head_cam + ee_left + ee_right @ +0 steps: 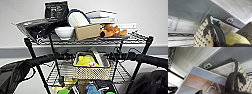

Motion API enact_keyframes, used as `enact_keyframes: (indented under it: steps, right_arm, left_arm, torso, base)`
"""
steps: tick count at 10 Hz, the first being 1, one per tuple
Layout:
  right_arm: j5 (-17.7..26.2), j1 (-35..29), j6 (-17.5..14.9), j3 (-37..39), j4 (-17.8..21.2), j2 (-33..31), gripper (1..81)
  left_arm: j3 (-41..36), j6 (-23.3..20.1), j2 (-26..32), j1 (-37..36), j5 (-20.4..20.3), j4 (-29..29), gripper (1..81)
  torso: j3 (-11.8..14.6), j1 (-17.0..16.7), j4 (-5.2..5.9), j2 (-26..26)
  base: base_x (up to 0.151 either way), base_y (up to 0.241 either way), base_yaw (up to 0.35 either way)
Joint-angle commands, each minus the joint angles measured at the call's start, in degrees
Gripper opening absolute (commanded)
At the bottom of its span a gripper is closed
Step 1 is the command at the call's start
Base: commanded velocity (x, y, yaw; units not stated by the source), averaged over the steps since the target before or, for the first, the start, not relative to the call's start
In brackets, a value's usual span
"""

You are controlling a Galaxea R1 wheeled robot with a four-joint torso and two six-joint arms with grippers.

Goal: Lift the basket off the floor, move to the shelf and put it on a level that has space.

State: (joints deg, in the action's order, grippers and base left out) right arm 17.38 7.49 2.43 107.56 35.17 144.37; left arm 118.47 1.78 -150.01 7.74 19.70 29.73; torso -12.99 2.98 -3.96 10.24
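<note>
The left gripper (pixel 71 56) and right gripper (pixel 108 56) meet opposite ends of the small beige woven basket with dark rim (pixel 91 70); the left fingers are closed on it, but whether the right fingers are closed on it cannot be told. Between the two grippers the basket sits on the grey-black wire-grid middle tier (pixel 120 75) of the tall black wire rack (pixel 146 48). Inside lie a yellow soft item (pixel 86 60) and a flat printed card (pixel 97 56). Above the grippers the top tier carries a white bowl (pixel 64 32) and a brown cardboard box (pixel 87 31).
</note>
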Motion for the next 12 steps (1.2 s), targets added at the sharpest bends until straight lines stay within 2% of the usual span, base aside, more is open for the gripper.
enact_keyframes:
  steps: [1, 4, 7, 9, 12]
  right_arm:
    - [2.40, -8.93, 0.39, -2.17, 0.87, -1.86, 81.1]
    - [1.60, -8.84, 0.73, -9.20, 0.87, -7.30, 81.1]
    - [-0.06, -7.96, 0.83, -15.54, 0.87, -13.03, 81.1]
    - [-0.07, -7.52, 0.83, -17.74, 0.87, -14.70, 81.1]
    - [-0.07, -7.44, 0.83, -17.92, 0.87, -14.61, 81.1]
  left_arm:
    - [-2.68, -0.29, 2.49, -10.59, 1.39, 0.15, 1.0]
    - [-12.29, -0.11, 9.72, -10.68, -0.19, -0.20, 1.0]
    - [-18.09, -0.11, 16.74, -10.25, -0.19, -0.64, 1.0]
    - [-19.68, -0.11, 19.12, -9.11, -0.10, -0.90, 1.0]
    - [-19.24, -0.20, 17.28, -8.13, -0.01, -0.82, 1.0]
  torso:
    - [0.00, 0.00, 0.00, 0.00]
    - [0.00, 0.00, 0.00, 0.00]
    - [0.00, 0.00, 0.00, 0.00]
    - [0.00, 0.00, 0.00, 0.00]
    - [0.00, 0.00, 0.00, 0.00]
  base:
    - [0.000, 0.000, 0.000]
    - [0.000, 0.000, 0.000]
    - [0.000, 0.000, 0.000]
    - [0.000, 0.000, 0.000]
    - [0.000, 0.000, 0.000]
